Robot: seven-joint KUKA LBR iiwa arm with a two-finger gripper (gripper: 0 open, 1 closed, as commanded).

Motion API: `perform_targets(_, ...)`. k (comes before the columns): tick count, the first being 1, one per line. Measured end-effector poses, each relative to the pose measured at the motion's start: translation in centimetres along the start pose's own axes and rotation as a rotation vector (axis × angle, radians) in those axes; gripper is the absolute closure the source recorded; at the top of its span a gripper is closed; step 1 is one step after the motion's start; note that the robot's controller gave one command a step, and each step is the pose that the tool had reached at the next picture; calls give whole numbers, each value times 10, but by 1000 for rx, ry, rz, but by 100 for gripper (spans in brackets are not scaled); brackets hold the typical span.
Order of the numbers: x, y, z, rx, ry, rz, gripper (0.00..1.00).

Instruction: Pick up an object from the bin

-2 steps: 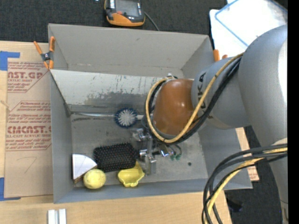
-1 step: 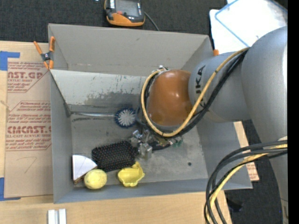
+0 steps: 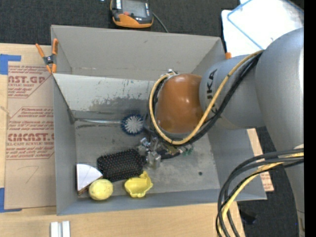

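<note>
My gripper (image 3: 149, 154) reaches down below the orange cover, its metal tip just at the right end of a black bristled hairbrush (image 3: 119, 164) lying on the bin floor. Below the brush lie a yellow wavy-rimmed cup (image 3: 138, 185) and a yellow ball (image 3: 100, 189). A round blue-and-white brush (image 3: 132, 124) rests a little up and left of the gripper.
A white cone-shaped piece (image 3: 86, 176) sits in the bin's lower left corner beside the yellow ball. The arm and its cables cover the bin's right part.
</note>
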State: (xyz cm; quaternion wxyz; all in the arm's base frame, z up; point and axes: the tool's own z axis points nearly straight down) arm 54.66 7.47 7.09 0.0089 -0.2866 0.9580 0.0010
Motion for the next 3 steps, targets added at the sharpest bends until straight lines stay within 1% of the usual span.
perform_targets(1, 1, 1, -22, -1, 4, 1, 100)
perform_targets(2, 0, 1, -36, 0, 1, 1, 100)
perform_targets(3, 1, 2, -61, -4, 6, 1, 100)
